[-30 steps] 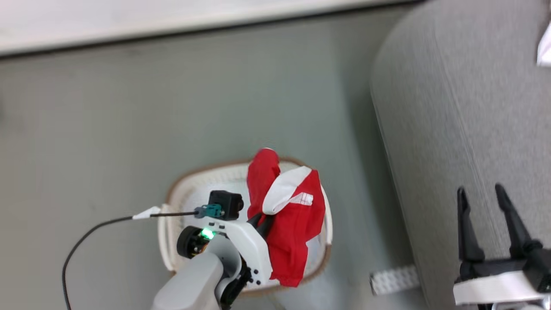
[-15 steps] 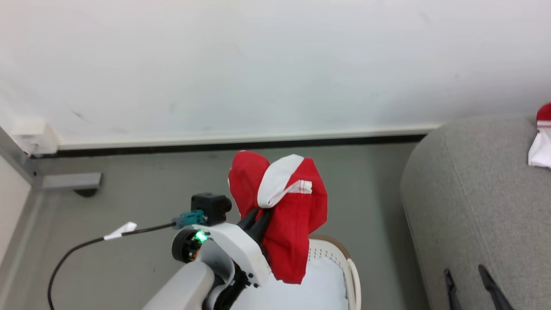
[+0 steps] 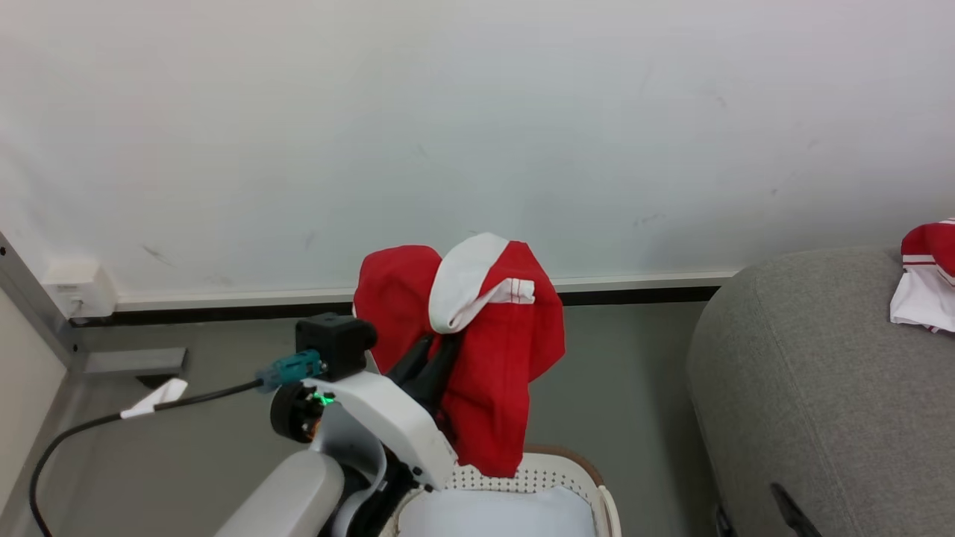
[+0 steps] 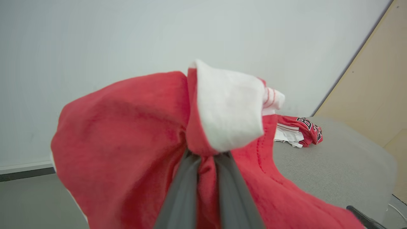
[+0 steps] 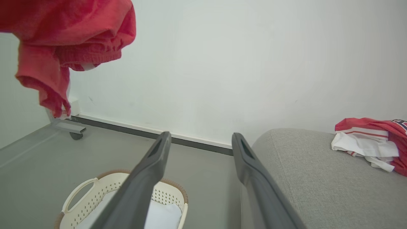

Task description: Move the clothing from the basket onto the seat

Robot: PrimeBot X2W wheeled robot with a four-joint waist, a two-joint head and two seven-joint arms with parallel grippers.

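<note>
Left gripper (image 3: 433,356) clamps red garment (image 3: 492,358), lifted above the basket (image 3: 552,473) — well left of the seat (image 3: 806,388). Another garment (image 3: 925,283) already lies on the seat's far side. Right gripper (image 5: 200,136) wide, empty. Remaining: carry across, release — basket's contents unclear.

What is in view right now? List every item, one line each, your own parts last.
held garment: 1, red with a white panel, hanging above the basket
second garment: 1, red and white with black lettering, lying on the seat
basket: 1, cream-white with a brown rim, on the floor
white item: 1, white, inside the basket; cannot tell what it is
seat: 1, light grey, to the robot's right
floor: grey
wall: white, behind everything
cable: 1, black with a white tag, running to the left wrist
left gripper: 1, dark, shut on the held garment
right gripper: 1, dark, open, empty, beside the seat
</note>
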